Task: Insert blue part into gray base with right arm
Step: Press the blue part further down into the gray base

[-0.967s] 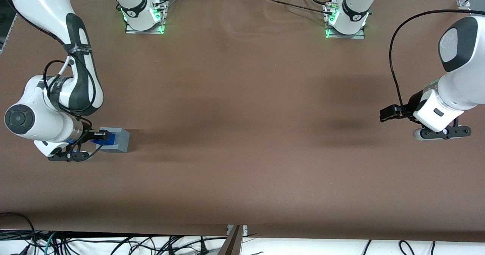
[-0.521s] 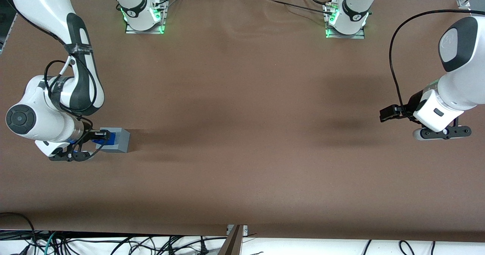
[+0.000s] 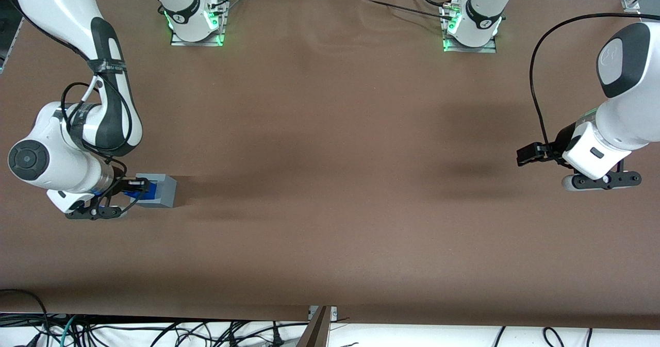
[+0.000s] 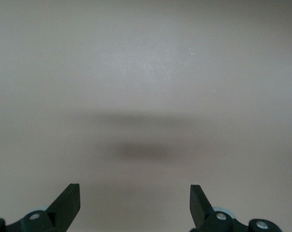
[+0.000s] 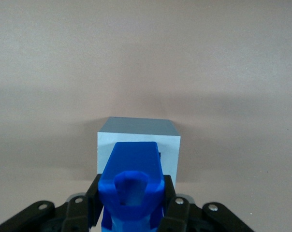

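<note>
Pinching the blue part (image 5: 131, 186) between its fingers, the gripper (image 3: 135, 186) holds it over the gray base (image 5: 138, 147) near the tabletop's (image 3: 330, 182) working-arm edge; pickup is done, while seating appears unfinished, though the recess is hidden.

gray base (image 5: 138, 145) recess — masked by blue part (image 5: 131, 186)
</note>
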`<action>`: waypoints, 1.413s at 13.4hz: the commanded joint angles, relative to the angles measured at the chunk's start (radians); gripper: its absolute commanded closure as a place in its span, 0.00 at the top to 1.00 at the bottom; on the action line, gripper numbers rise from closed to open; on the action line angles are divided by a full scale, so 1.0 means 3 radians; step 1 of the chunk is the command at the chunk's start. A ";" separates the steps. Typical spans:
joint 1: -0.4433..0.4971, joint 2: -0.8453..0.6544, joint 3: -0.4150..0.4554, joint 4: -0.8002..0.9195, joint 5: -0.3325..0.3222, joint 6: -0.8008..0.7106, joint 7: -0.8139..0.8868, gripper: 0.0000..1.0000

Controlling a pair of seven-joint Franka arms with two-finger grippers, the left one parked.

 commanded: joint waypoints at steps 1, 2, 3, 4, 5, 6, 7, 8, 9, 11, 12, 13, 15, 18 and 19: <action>0.0000 -0.0001 0.0006 -0.0155 0.0038 0.0131 -0.0004 0.16; 0.0005 -0.0011 0.0006 -0.0175 0.0043 0.0120 0.0012 0.16; 0.0020 -0.0032 0.0006 -0.0201 0.0043 0.0105 0.0032 0.16; 0.0021 -0.0037 0.0006 -0.0211 0.0043 0.0105 0.0032 0.16; 0.0021 -0.0042 0.0006 -0.0226 0.0043 0.0100 0.0032 0.16; 0.0021 -0.0068 0.0006 -0.0257 0.0043 0.0100 0.0032 0.16; 0.0026 -0.0073 0.0006 -0.0267 0.0038 0.0100 0.0027 0.16; 0.0026 -0.0078 0.0006 -0.0273 0.0043 0.0090 0.0022 0.16; 0.0021 -0.0088 0.0006 -0.0283 0.0043 0.0069 0.0022 0.16; 0.0021 -0.0119 0.0006 -0.0293 0.0043 0.0039 0.0017 0.16; 0.0021 -0.0134 0.0006 -0.0293 0.0038 0.0028 0.0007 0.16; 0.0021 -0.0129 0.0006 -0.0293 0.0038 0.0033 0.0002 0.16; 0.0021 -0.0099 0.0006 -0.0293 0.0038 0.0079 -0.0003 0.16; 0.0010 -0.0093 0.0006 -0.0308 0.0038 0.0115 -0.0003 0.16; 0.0010 -0.0093 0.0006 -0.0314 0.0038 0.0115 -0.0003 0.16</action>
